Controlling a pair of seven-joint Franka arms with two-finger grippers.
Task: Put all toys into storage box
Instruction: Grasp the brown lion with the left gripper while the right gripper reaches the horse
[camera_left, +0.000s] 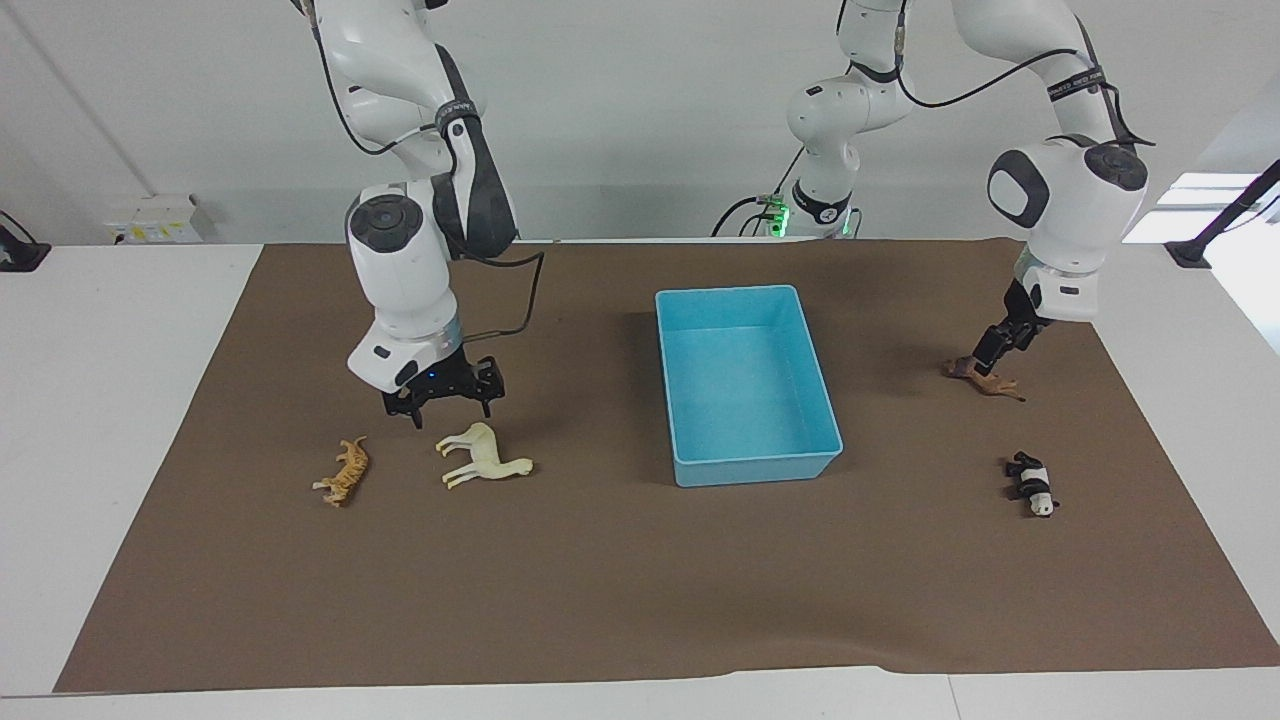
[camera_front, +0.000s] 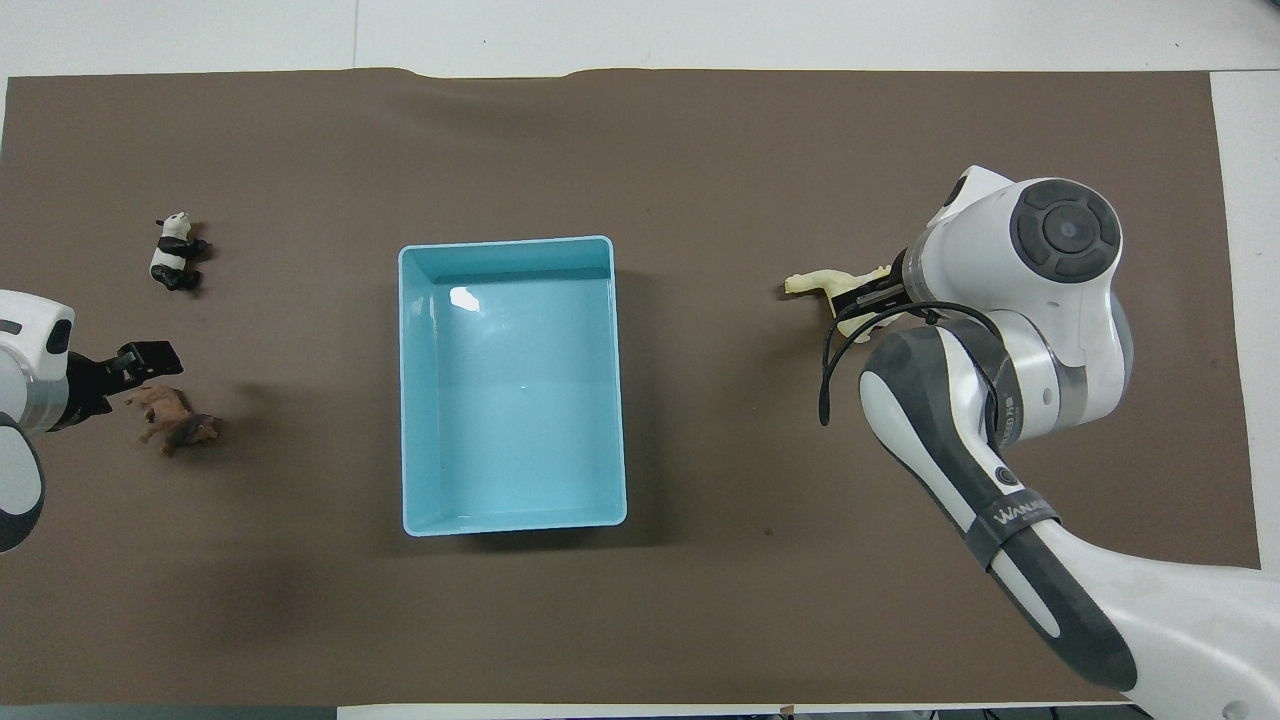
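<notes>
The light blue storage box (camera_left: 757, 466) stands empty mid-mat; it also shows in the overhead view (camera_front: 505, 243). The cream llama (camera_left: 484, 455) lies on its side toward the right arm's end, with the orange tiger (camera_left: 343, 473) beside it. My right gripper (camera_left: 450, 408) is open and hovers just above the llama (camera_front: 822, 284); the arm hides the tiger in the overhead view. Toward the left arm's end, my left gripper (camera_left: 985, 352) is low at the rear end of the dark brown toy (camera_left: 985, 381). The panda (camera_left: 1032, 484) lies farther from the robots than the brown toy (camera_front: 176, 420).
A brown mat (camera_left: 600, 600) covers the white table. In the overhead view the panda (camera_front: 175, 250) and my left gripper (camera_front: 140, 362) show near the mat's edge. A cable loops off the right wrist (camera_left: 520, 300).
</notes>
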